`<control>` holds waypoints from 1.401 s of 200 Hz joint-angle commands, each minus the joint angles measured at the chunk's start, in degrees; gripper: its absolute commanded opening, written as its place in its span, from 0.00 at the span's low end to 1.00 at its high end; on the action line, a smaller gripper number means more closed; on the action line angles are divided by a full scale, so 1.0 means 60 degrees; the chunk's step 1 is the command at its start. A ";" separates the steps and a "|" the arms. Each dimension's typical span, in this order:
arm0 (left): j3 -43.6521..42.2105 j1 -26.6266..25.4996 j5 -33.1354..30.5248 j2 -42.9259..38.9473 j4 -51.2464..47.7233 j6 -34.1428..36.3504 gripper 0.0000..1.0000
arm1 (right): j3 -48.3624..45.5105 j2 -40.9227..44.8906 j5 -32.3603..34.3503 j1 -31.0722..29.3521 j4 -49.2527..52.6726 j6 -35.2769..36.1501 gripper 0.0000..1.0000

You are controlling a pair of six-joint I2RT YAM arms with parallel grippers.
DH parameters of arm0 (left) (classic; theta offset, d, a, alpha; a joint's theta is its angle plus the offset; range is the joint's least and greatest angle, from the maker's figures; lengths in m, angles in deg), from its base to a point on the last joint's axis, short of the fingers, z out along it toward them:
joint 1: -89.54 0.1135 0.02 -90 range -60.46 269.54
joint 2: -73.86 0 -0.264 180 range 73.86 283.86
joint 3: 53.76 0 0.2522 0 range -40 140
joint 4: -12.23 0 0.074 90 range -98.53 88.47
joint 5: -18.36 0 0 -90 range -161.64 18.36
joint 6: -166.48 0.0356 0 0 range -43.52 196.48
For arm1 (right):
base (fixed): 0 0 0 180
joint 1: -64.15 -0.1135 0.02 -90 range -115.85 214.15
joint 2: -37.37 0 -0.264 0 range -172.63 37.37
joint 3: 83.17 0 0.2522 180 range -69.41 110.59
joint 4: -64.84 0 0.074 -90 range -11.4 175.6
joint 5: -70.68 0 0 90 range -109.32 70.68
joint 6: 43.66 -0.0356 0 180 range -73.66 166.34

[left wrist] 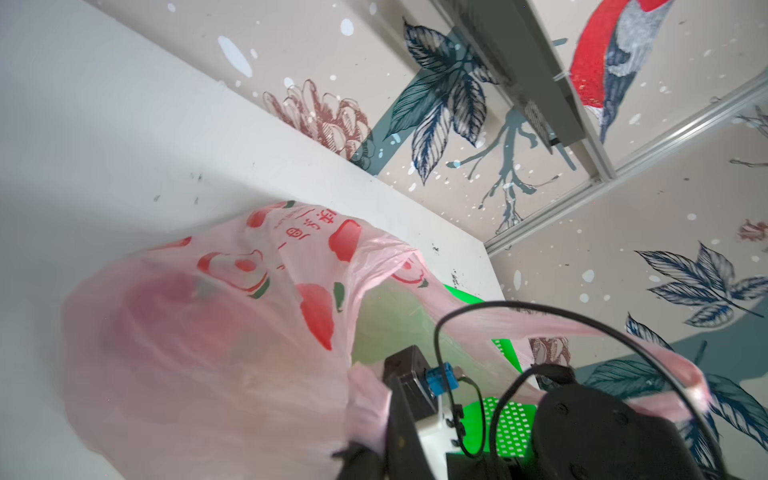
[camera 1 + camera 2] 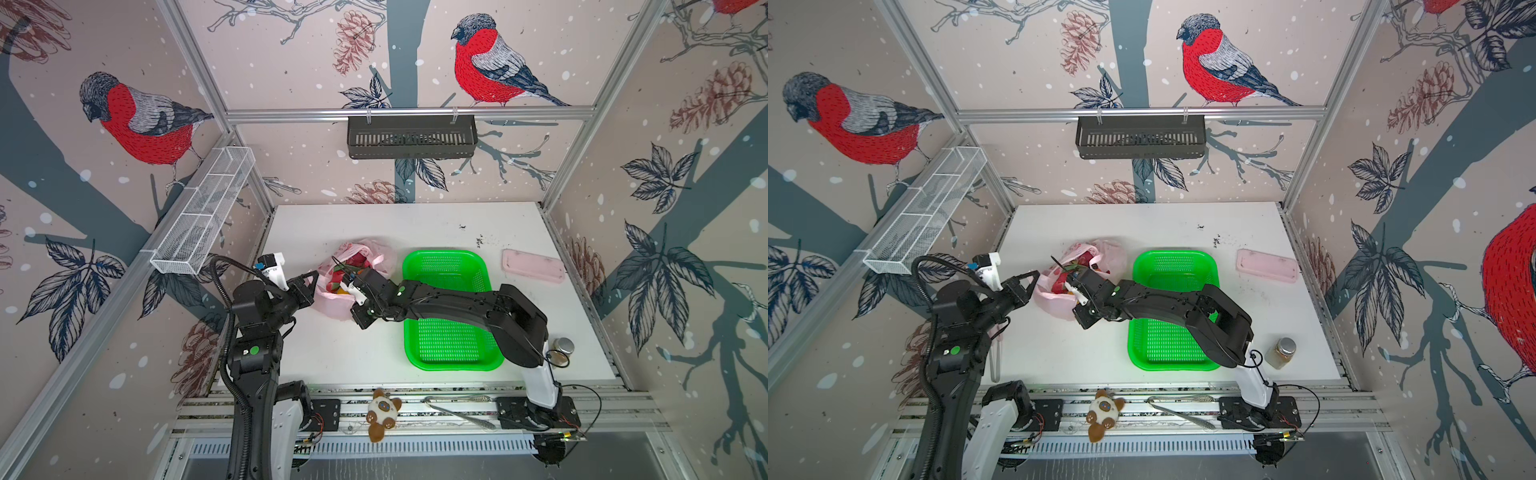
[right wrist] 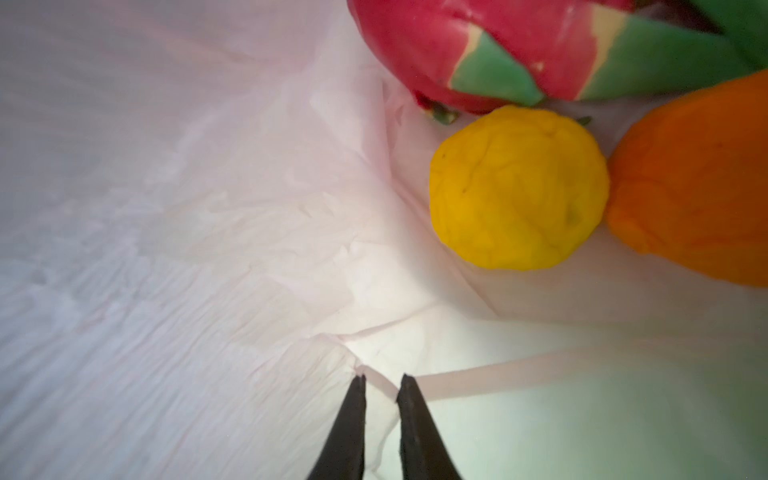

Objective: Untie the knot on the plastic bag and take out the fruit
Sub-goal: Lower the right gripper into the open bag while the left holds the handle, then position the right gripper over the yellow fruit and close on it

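The plastic bag (image 2: 332, 305) lies open toward the tabletop's left edge, its rim pinched in the left arm's closed fingers (image 2: 305, 286). Inside, the right arm's fingers (image 3: 351, 428) stand barely apart, holding no fruit. The yellow ball (image 3: 519, 187) lies just ahead, off to one side.

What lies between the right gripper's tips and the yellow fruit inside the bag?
Only wrinkled film of the plastic bag; in the right wrist view no other fruit sits between the right gripper and the yellow fruit.
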 commanded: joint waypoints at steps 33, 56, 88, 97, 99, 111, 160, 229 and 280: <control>-0.0125 0.0009 -0.0820 -0.0066 -0.0596 -0.0357 0.00 | -0.0938 -0.0061 -0.0307 -0.0219 -0.1812 -0.1325 0.18; -0.0137 0.0012 -0.1306 -0.0210 -0.0640 -0.0426 0.00 | -0.1059 -0.0193 -0.0182 -0.0368 -0.2316 -0.1678 0.19; -0.0185 0.0012 -0.2073 -0.0299 -0.0195 -0.0607 0.00 | -0.0179 -0.0724 -0.0157 -0.0611 -0.2500 -0.1787 0.20; -0.0159 0.0012 -0.2363 -0.0268 -0.0090 -0.0570 0.00 | 0.0093 -0.0885 -0.0143 -0.0650 -0.2540 -0.1841 0.20; -0.0144 0.0012 -0.2407 -0.0249 -0.0056 -0.0548 0.00 | 0.0152 -0.0908 -0.0149 -0.0658 -0.2552 -0.1852 0.20; -0.0082 0.0012 -0.2643 -0.0159 0.0050 -0.0467 0.00 | 0.0413 -0.1074 -0.0097 -0.0666 -0.2623 -0.1979 0.21; -0.0096 0.0012 -0.2988 -0.0067 0.0340 -0.0243 0.00 | 0.0091 -0.0315 0.1442 -0.0608 -0.2353 -0.2089 0.28; -0.0300 0.0012 -0.3111 -0.0685 0.0169 -0.0225 0.00 | 0.0153 0.0582 0.3030 -0.0492 -0.1283 -0.1586 0.43; -0.0341 0.0012 -0.2951 -0.1194 -0.0166 -0.0340 0.00 | 0.1385 -0.0340 0.3234 -0.0359 -0.0795 -0.1380 0.54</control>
